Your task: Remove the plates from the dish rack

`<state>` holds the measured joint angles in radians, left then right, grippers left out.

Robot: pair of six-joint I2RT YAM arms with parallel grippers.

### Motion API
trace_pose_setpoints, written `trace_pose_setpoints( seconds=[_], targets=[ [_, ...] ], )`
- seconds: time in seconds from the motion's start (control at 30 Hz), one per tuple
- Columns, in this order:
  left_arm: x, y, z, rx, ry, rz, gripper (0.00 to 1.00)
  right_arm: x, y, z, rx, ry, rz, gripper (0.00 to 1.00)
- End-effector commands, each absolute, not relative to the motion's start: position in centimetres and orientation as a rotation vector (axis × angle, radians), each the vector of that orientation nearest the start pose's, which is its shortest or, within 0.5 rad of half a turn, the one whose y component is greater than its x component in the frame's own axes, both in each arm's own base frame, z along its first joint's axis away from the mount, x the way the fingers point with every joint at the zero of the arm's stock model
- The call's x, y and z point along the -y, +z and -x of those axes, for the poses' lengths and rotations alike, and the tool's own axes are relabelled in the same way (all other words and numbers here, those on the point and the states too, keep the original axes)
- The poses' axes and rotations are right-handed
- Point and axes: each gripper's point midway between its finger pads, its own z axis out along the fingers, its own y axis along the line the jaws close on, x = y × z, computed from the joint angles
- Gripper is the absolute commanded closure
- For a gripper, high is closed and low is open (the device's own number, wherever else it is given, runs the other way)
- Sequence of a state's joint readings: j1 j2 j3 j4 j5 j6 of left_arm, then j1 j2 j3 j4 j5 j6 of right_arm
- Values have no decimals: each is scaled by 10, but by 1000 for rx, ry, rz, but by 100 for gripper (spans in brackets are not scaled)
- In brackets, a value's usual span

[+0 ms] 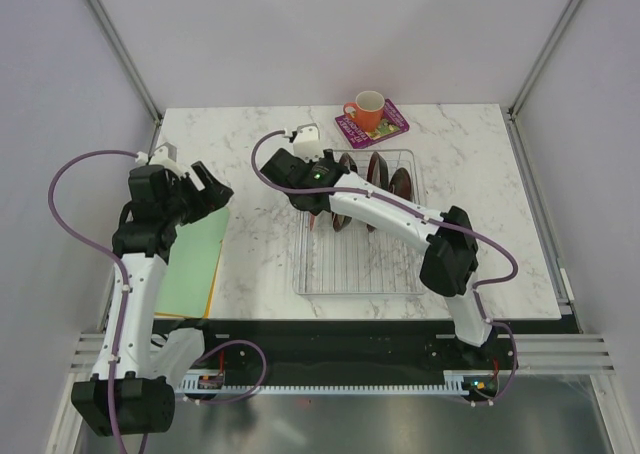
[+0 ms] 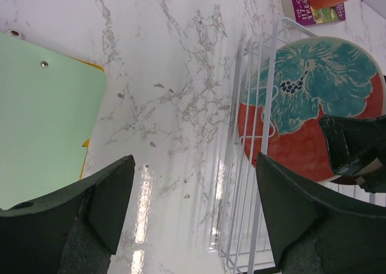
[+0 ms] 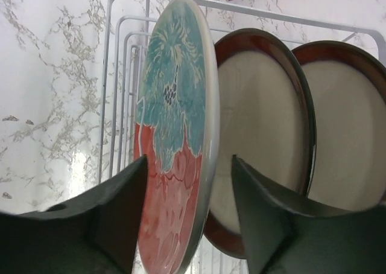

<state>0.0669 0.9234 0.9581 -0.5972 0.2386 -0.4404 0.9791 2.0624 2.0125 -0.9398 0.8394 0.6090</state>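
The white wire dish rack point(image 1: 350, 264) lies on the marble table, with plates standing on edge at its far end. The leftmost plate, teal-and-red floral point(image 3: 172, 135), stands upright in its slot. It also shows in the left wrist view point(image 2: 301, 105). My right gripper point(image 3: 188, 159) is open, one jaw on each side of this plate's rim, not clamped; in the top view the right gripper point(image 1: 318, 206) is over the rack's far left. Two brown-rimmed cream plates point(image 3: 265, 117) stand behind it. My left gripper point(image 2: 194, 162) is open and empty above the marble, left of the rack point(image 2: 265, 135).
A green mat point(image 1: 195, 259) lies at the table's left edge under my left arm. An orange mug point(image 1: 366, 109) stands on a purple book point(image 1: 390, 129) just beyond the rack. The near part of the rack holds no plates.
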Motion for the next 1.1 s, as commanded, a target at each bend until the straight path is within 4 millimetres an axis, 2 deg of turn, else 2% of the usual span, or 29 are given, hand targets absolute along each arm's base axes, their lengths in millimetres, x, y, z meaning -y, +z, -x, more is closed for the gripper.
trace_pose_setpoints(
  seconds=[0.0, 0.03, 0.1, 0.13, 0.27, 0.3, 0.47, 0.7, 0.8, 0.9, 0.93, 1.07],
  targets=[
    [39, 226, -290, -2130, -463, 365, 15, -343, 194, -364, -2163, -185, 94, 39],
    [38, 225, -290, -2133, -464, 366, 16, -345, 194, -365, -2164, -178, 95, 51],
    [38, 223, -290, -2140, -459, 370, 17, -347, 192, -366, -2167, -179, 100, 65],
    [37, 223, -290, -2140, -457, 373, 17, -347, 192, -366, -2165, -183, 101, 77],
    [38, 221, -290, -2143, -459, 371, 16, -344, 201, -367, -2138, -221, 112, 98],
    [38, 221, -291, -2144, -459, 375, 16, -342, 203, -367, -2131, -232, 109, 100],
    [38, 219, -292, -2151, -468, 378, 16, -333, 225, -371, -2060, -333, 99, 100],
    [39, 210, -294, -2175, -477, 387, 17, -329, 275, -363, -1893, -484, 111, 100],
    [42, 208, -294, -2176, -490, 381, 17, -320, 292, -363, -1842, -536, 99, 100],
    [42, 207, -295, -2175, -493, 382, 8, -310, 312, -361, -1806, -550, 69, 100],
    [42, 208, -294, -2172, -494, 379, 0, -308, 317, -360, -1800, -547, 61, 100],
    [43, 213, -294, -2150, -500, 365, 0, -298, 341, -355, -1778, -523, 36, 100]
  ],
)
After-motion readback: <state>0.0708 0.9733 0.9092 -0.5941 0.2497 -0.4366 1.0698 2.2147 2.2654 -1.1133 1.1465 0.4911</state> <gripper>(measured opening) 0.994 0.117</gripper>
